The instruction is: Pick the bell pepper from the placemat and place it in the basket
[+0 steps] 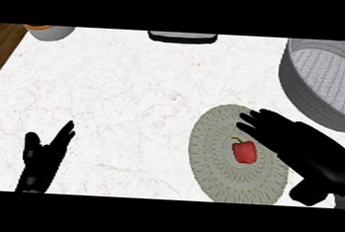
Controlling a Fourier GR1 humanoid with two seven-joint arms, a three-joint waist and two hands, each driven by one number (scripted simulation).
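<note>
Closing on the bell pepper [244,151] comes first: red, green-stemmed, lying near the middle of the round woven placemat [202,154], not yet held. Right hand [298,144] hovering just right of the pepper, fingers spread and straight, thumb low toward the mat's right rim, nothing pinched; whether the fingertips already brush the pepper is hard to say from this steep angle. Best done by lowering the palm over the pepper, bringing fingers round its far side and thumb to its near side, then curling both together before any lift. Probably wise to grasp across the body rather than the stem, since the rounded skin may roll on the weave.

Then up and away from the pepper toward the grey basket [308,90], standing beyond and to the right of the pepper, well apart, its wall tall enough to need a clear rise before crossing the rim.

Left hand [46,153] resting far left of the pepper, open, fingers up. Far beyond the pepper at the counter's back edge: a grey bowl [52,32] to the left, a dark-and-white object [182,37] nearer the middle. Nothing standing between pepper and basket.
</note>
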